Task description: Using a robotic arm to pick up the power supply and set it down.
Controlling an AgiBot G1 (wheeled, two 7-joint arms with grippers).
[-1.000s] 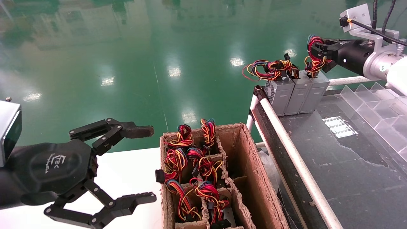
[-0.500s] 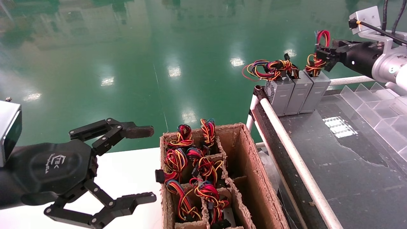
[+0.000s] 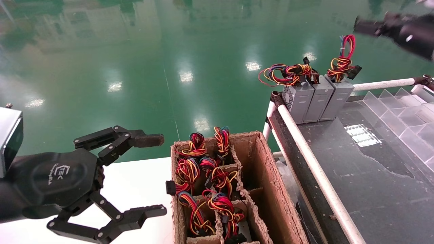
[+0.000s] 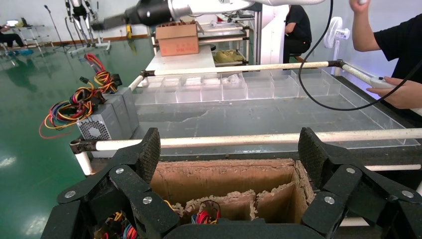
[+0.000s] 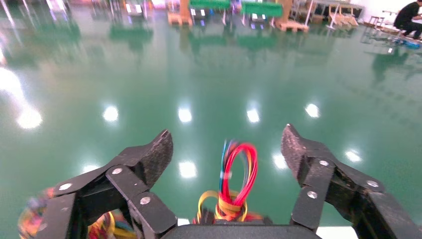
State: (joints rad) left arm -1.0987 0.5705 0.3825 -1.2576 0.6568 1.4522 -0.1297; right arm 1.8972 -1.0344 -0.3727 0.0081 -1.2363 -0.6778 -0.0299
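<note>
From my seat the right gripper (image 3: 364, 26) hangs in the air at about one o'clock in the head view, above and clear of the power supply (image 3: 337, 97). Its fingers (image 5: 152, 157) are spread wide with nothing between them, and its own wrist camera looks past them at the red wire loop (image 5: 240, 167).

The power supply stands upright on the far corner of the dark bench (image 3: 373, 169), at roughly one o'clock, with its tied loop of red, yellow and blue wires (image 3: 344, 59) rising from its top and a black connector (image 3: 355, 72) beside the loop. It is the rightmost of three grey boxes; the middle box (image 3: 317, 98) touches it, and the vented box (image 3: 296, 98) at the left end carries a sprawling wire tangle (image 3: 284, 73). A white rail (image 3: 315, 169) edges the bench, and clear plastic dividers (image 3: 403, 112) lie at three o'clock.

The left gripper (image 3: 154, 174) sits parked at eight o'clock over a white surface (image 3: 135, 183), fingers (image 3: 145, 139) spread and empty. I read "TEK" in white on its hexagonal palm (image 3: 62, 171), with smaller lettering beneath that I cannot make out. Just beside it, at six o'clock, a cardboard crate (image 3: 271, 189) holds more wire bundles (image 3: 203, 179) in its compartments.
</note>
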